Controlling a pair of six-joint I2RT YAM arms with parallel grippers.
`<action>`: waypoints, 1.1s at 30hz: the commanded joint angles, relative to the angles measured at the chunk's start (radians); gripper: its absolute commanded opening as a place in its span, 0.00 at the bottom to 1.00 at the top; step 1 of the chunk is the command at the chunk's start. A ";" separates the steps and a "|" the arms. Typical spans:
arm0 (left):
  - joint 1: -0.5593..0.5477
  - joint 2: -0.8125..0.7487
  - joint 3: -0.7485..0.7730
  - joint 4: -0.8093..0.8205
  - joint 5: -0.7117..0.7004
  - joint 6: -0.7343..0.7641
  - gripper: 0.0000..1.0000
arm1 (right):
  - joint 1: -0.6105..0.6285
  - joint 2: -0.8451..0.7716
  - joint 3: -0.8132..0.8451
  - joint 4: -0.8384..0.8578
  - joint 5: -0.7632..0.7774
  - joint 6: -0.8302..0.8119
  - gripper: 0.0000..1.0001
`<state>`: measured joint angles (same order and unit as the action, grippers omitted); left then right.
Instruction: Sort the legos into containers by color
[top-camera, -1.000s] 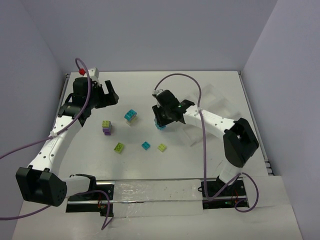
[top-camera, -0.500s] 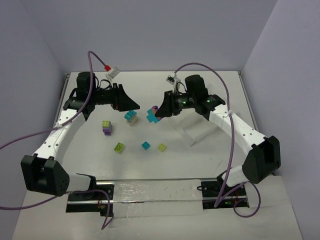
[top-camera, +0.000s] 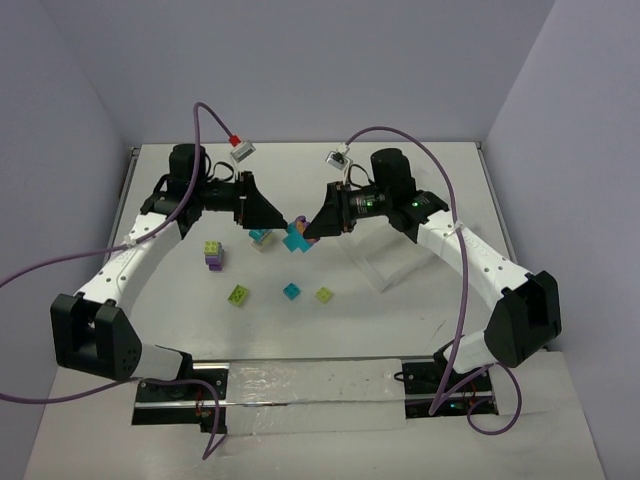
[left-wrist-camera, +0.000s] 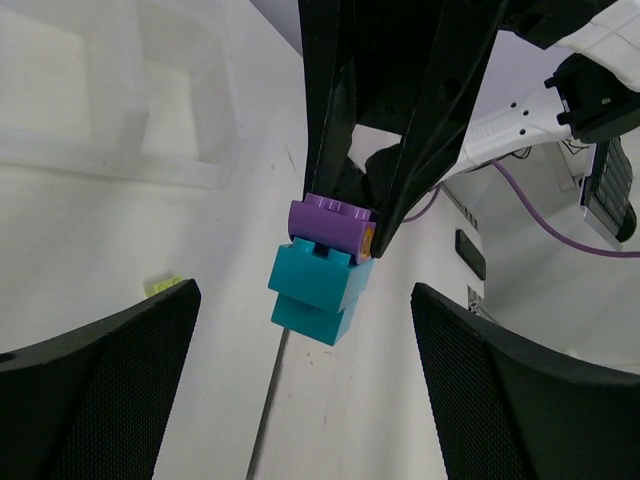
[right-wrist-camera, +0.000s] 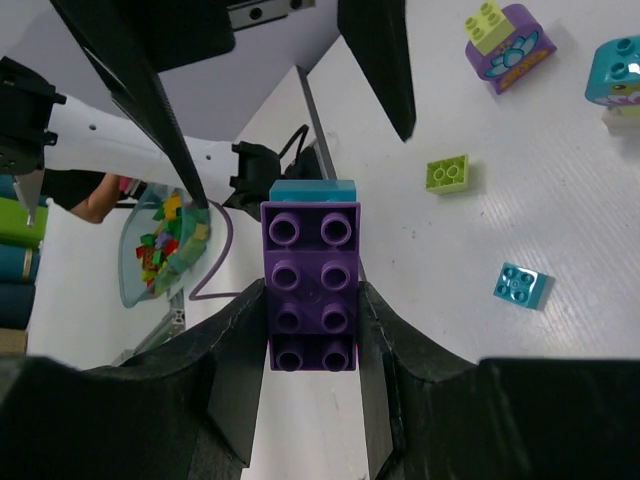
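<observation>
right hand (top-camera: 305, 228) clenched on the purple-cyan pair (top-camera: 297, 238): fingers pinch the purple brick by its long sides, and the cyan brick sticks out past the tips. The pair is held off the worktop (top-camera: 400, 330), mid-scene, not in the tray (top-camera: 392, 262).

left hand (top-camera: 270, 215) released, jaws wide, facing the right hand. The pair's cyan end sits just inside the gap, apart from both fingers.

Underneath and nearby:
- cyan-topped stack (top-camera: 261, 236), just below the left hand
- lime-on-purple stack (top-camera: 214, 254), further left
- loose lime brick (top-camera: 238, 294), cyan brick (top-camera: 291, 291) and second lime brick (top-camera: 324, 295), nearer the bases

The tray lies right of the pair, partly under the right arm.
</observation>
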<state>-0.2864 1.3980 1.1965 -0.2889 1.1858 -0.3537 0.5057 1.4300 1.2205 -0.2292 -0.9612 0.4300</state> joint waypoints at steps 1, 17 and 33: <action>-0.031 0.017 0.020 0.021 0.065 0.033 0.92 | -0.004 -0.004 0.014 0.083 -0.057 0.034 0.00; -0.065 0.029 -0.008 0.131 0.146 -0.038 0.45 | -0.008 0.020 0.031 0.110 -0.060 0.052 0.00; -0.063 0.051 0.040 -0.055 0.094 0.108 0.00 | -0.225 -0.007 0.039 0.046 0.001 0.038 0.00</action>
<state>-0.3489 1.4420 1.1901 -0.3005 1.2722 -0.3138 0.3425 1.4494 1.2228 -0.1690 -1.0082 0.4796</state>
